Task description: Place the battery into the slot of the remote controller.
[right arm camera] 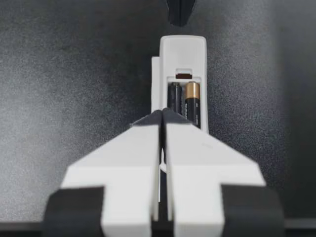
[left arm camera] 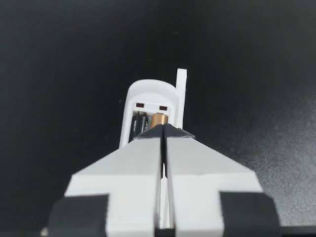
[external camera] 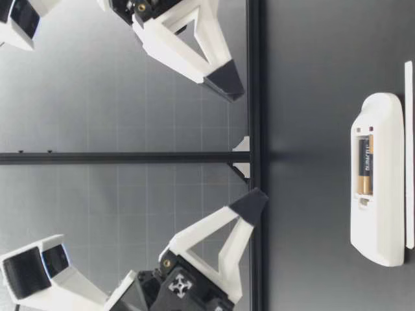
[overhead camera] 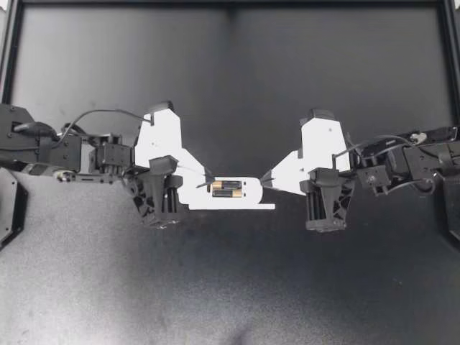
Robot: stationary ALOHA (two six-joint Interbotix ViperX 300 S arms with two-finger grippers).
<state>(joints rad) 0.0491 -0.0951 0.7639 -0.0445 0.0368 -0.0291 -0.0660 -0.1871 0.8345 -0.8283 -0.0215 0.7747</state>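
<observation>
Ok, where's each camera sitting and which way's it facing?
Top view: overhead, straight down on the white plastic remote controller; left tool and right tool at its ends.
Low view: table height, across the black table; both tools above the remote.
Left wrist view: along its shut tool toward the remote.
Right wrist view: likewise, from the opposite end.
All share the remote's open battery bay.

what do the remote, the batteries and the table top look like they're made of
Remote controller: white plastic, with a smooth matte moulded shell. Batteries: likely metal cells in a glossy black and copper wrap. Table: dark, finely grained matte sheet, perhaps rubber or foam.
</observation>
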